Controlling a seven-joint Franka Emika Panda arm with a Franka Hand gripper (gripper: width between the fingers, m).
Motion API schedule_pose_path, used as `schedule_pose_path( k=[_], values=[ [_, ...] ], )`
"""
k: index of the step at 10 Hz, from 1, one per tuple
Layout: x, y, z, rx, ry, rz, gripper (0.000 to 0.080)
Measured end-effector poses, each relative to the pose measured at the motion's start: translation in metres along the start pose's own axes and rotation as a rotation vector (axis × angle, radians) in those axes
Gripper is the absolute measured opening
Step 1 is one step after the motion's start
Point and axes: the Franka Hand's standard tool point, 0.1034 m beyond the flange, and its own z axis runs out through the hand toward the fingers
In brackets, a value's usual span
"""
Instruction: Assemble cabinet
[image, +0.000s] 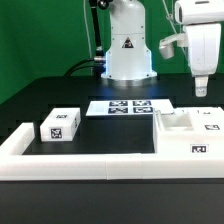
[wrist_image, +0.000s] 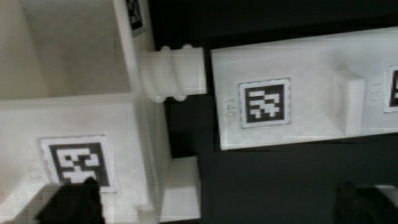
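Observation:
The cabinet (image: 190, 135), a large white box with square compartments and tagged faces, stands at the exterior view's right. A small white tagged box (image: 60, 125) lies apart at the left. My gripper (image: 200, 86) hangs well above the cabinet and touches nothing. In the wrist view the gripper (wrist_image: 222, 206) is open and empty, with dark fingertips (wrist_image: 71, 204) wide apart. Below it lie a white tagged panel (wrist_image: 294, 100), a round ribbed peg (wrist_image: 173, 72) that sticks out of the cabinet, and another white tagged face (wrist_image: 77, 160).
A long low white L-shaped rail (image: 80, 165) runs along the table's front and up its left side. The marker board (image: 130, 105) lies flat in front of the robot base (image: 128, 45). The table is black.

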Motion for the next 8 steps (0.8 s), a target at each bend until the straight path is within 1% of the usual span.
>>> schedule_pose_path(
  k=[1, 2, 3, 4, 5, 6, 7, 8],
  values=[
    [0.0, -0.002, 0.002, 0.004, -0.001, 0.003, 0.0649],
    [-0.002, -0.009, 0.007, 0.019, -0.004, 0.004, 0.0649],
    [-0.003, -0.021, 0.012, 0.025, -0.008, -0.011, 0.0649],
    [-0.003, -0.037, 0.018, 0.023, 0.0, -0.018, 0.0649],
    [-0.003, -0.051, 0.027, 0.01, 0.019, -0.022, 0.0649],
    [-0.007, -0.056, 0.032, 0.017, 0.022, -0.015, 0.0649],
    [-0.006, -0.053, 0.03, 0.016, 0.02, -0.014, 0.0649],
    [-0.006, -0.053, 0.031, 0.017, 0.02, -0.014, 0.0649]
  ],
)
